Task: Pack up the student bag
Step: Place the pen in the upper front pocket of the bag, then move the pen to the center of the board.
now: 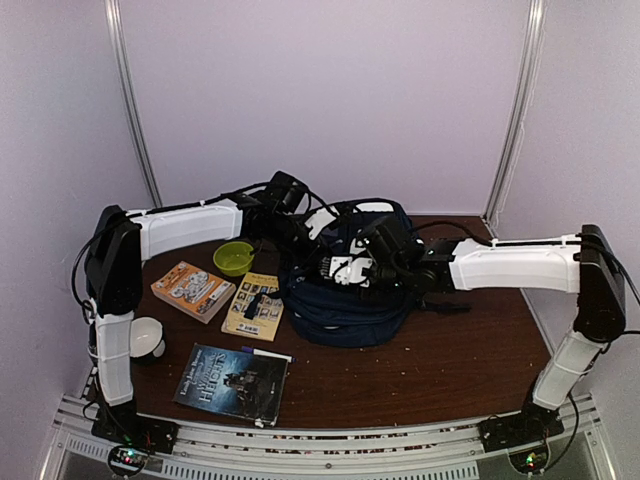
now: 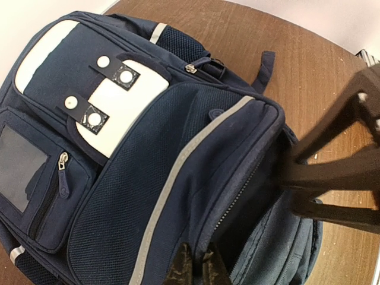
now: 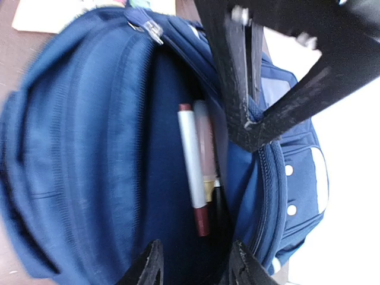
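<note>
The student bag (image 1: 345,295) lies in the middle of the table, navy with white patches (image 2: 127,104), its main compartment unzipped. My left gripper (image 2: 199,268) is shut on the fabric edge of that opening, next to the zipper, and holds it up. In the right wrist view the left gripper (image 3: 252,123) shows at the top, pinching the rim. My right gripper (image 3: 196,267) hangs open over the mouth of the bag with nothing between its fingers. Inside lie a silver marker with a maroon cap (image 3: 191,160) and a pink pen (image 3: 205,148) beside it.
Left of the bag on the brown table (image 1: 470,350) are a green bowl (image 1: 234,257), an orange book (image 1: 192,290), a yellow booklet (image 1: 253,305), a dark book (image 1: 232,382) near the front edge, and a white cup (image 1: 146,337) by the left arm.
</note>
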Available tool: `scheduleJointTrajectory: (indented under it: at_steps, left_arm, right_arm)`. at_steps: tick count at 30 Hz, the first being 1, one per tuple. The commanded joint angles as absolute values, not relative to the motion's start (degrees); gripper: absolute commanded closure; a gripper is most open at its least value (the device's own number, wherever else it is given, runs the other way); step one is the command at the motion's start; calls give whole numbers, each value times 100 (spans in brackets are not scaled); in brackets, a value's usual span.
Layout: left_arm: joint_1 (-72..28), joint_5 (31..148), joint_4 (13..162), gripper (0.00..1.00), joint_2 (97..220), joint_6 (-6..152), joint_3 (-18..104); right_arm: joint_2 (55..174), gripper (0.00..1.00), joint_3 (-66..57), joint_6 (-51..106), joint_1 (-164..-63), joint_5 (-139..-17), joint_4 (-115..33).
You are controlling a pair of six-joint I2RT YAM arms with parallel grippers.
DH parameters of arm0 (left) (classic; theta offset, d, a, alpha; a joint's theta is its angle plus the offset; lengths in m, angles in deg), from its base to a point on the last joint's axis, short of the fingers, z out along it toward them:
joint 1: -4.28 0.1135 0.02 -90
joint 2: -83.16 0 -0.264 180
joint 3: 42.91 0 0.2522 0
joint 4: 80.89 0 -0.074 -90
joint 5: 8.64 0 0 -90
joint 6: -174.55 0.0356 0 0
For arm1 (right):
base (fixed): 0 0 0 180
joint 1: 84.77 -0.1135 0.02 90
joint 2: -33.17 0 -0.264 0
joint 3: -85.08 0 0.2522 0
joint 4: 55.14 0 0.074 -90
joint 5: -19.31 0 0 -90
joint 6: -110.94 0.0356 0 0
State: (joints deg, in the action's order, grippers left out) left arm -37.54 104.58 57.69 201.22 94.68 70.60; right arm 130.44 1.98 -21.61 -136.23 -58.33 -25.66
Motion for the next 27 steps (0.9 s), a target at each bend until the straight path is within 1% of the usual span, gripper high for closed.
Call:
scheduleJointTrajectory:
  at_steps: [1, 5, 9, 13, 20, 27]
  left_arm:
    - [-3738, 10579, 5918, 99, 19926, 9364, 7211]
    - [-3738, 10596, 5915, 99, 19938, 9361, 7213]
    - [-3738, 10627, 5922, 99, 19943, 9343, 7226]
    - [-3740, 10643, 5915, 99, 19943, 9334, 7228]
    - [-3738, 10671, 5926, 99, 19940, 9299, 7235]
    - [-3738, 10676, 5929, 99, 19926, 9281, 7245]
  right_arm:
    - [12787, 62, 338, -1500, -13830, -6778, -1917]
    - [12923, 67, 195, -991, -13995, -7691, -1688]
    - [13334, 71, -165, -642, -14114, -8642, -1436]
    - [13752, 73, -439, -502, -14252, -9207, -1351]
    - [14517, 73, -974, -300, -14490, -9437, -1320]
    - [15172, 72, -1560, -270, -14582, -9302, -1196]
